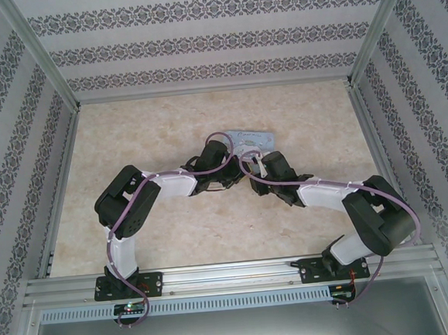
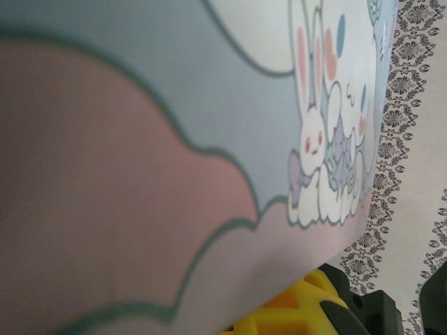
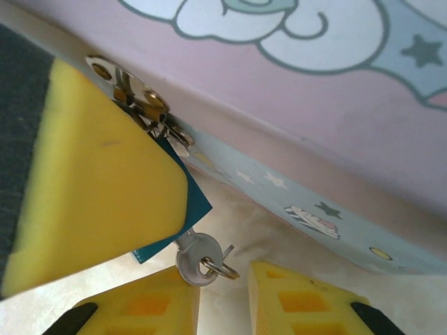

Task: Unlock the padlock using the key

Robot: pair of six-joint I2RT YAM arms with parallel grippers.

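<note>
The padlock point(image 3: 190, 204) has a teal body and hangs by its silvery shackle from the metal hasp point(image 3: 133, 87) of the cartoon tin point(image 3: 314, 105). A big yellow finger pad point(image 3: 91, 188) of my left gripper point(image 1: 227, 161) covers most of the lock body, clamped on it. The key point(image 3: 199, 259) sticks out of the lock's underside, with a small split ring through its head. My right gripper point(image 3: 225, 303) sits just below. Its jaws are apart, the key head lies by the left finger and the right finger stands clear of it.
The tin point(image 1: 254, 139) lies at the middle of the marble-patterned table point(image 1: 128, 128), and both arms meet at its near side. Its printed lid point(image 2: 209, 139) is close against the left wrist camera. Patterned walls and metal rails enclose the table.
</note>
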